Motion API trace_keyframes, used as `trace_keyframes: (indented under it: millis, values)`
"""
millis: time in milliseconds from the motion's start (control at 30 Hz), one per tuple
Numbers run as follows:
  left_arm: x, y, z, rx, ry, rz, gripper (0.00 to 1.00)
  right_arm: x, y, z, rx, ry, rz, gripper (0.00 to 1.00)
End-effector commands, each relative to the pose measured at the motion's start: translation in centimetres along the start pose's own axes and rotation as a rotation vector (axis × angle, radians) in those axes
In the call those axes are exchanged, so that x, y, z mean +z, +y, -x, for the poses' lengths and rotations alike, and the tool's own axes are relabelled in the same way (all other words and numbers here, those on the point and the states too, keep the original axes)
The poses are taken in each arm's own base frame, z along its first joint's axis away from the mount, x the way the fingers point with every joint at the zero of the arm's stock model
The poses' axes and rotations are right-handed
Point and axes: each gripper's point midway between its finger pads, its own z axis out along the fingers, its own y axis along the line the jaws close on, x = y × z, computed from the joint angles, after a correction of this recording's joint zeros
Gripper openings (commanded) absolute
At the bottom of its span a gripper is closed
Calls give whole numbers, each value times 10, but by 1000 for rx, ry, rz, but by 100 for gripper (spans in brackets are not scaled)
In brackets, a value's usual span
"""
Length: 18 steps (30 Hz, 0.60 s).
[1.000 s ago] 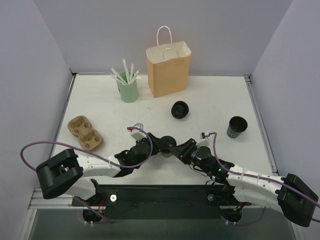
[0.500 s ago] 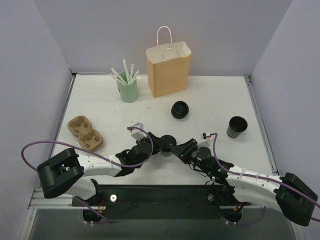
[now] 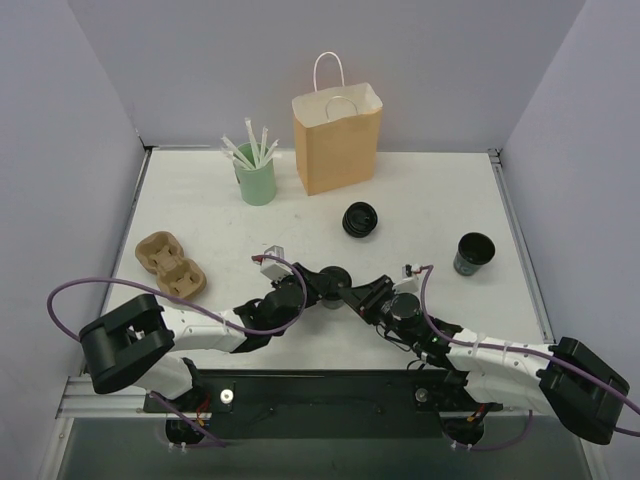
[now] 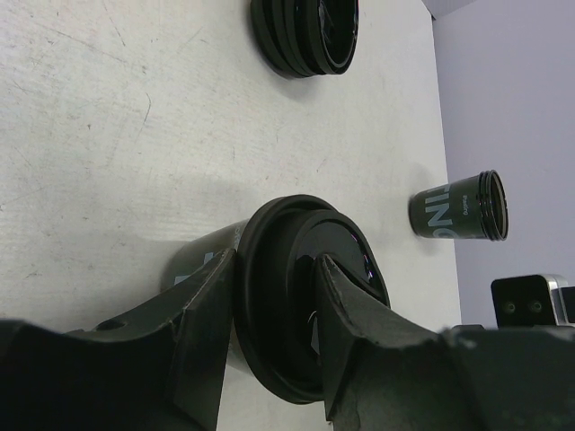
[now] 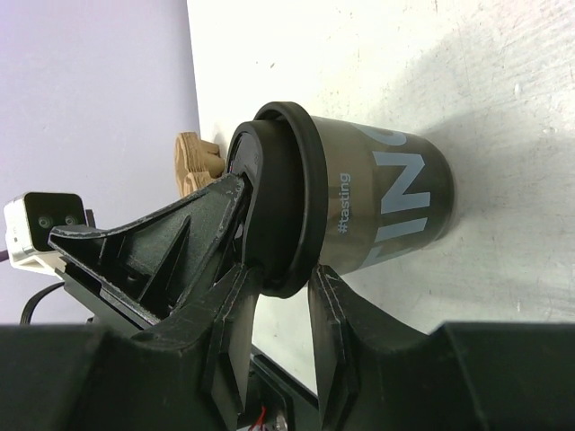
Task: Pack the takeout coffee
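Left gripper (image 4: 274,269) and right gripper (image 5: 286,274) each clamp the lid rim of the takeout coffee (image 5: 395,193) at frame centre. Green cup (image 3: 257,185), upper left, holds white straws (image 3: 250,148).

Brown paper bag (image 3: 337,140), mint-green straw cup (image 3: 256,180), pulp cup carrier (image 3: 170,266)

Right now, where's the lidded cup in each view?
Top: lidded cup just below centre.
Left wrist: lidded cup bottom centre, lid facing the camera.
Right wrist: lidded cup centre, lettering showing.
Landmark: carrier, left of it in top, behind it in right wrist; absent from left wrist.
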Motion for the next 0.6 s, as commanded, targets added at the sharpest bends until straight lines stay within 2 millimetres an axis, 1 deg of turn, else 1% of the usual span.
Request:
trace_keyframes:
  millis: [0,33,100,133,200,233,400,567]
  values:
    - [-30,93,-68,225,289,228,46,-8,-81,1,-165,4,-260,29]
    - [-29,92,-68,223,287,228,46,-6,-63,1,-162,8,-213,30]
    - [-29,93,-68,222,286,230,46,-6,-48,2,-175,13,-182,34]
    - [-29,93,-68,222,286,230,46,-6,-33,5,-172,11,-151,35]
    - [-29,93,-68,221,287,229,46,-7,-22,8,-172,4,-123,38]
    - [-28,92,-68,219,287,229,46,-8,-9,10,-168,1,-90,39]
    - [-27,90,-68,218,286,225,46,-11,10,15,-170,-2,-53,47]
    - [-27,88,-67,218,282,222,46,-11,17,15,-154,-2,-38,50]
